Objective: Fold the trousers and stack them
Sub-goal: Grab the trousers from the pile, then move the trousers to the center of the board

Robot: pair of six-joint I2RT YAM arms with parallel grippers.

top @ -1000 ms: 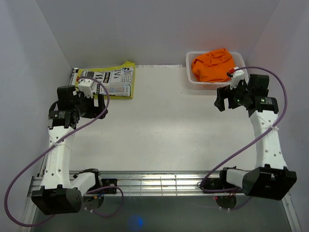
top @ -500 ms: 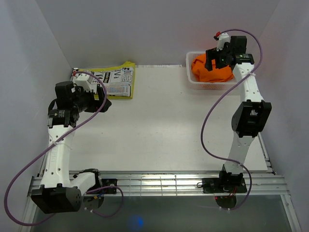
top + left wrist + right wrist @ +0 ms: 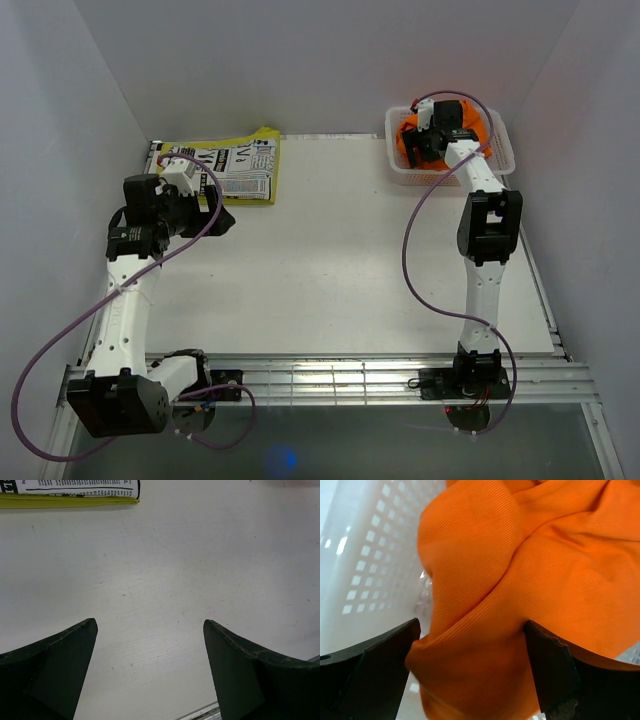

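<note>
Crumpled orange trousers lie in a white basket at the back right of the table. My right gripper reaches down into the basket over the trousers. In the right wrist view the orange cloth fills much of the frame and bulges between the open fingers of the right gripper, which have not closed on it. My left gripper hovers over the table at the left, open and empty; the left wrist view shows bare table between the tips of the left gripper.
A folded stack of trousers, yellow under a black-and-white print, lies at the back left; its edge shows in the left wrist view. White walls close in the table on three sides. The table's metal front rail runs along the near edge.
My right arm has swung from the table's right side up and back, then down into the basket onto the orange trousers. My left arm has shifted slightly.
</note>
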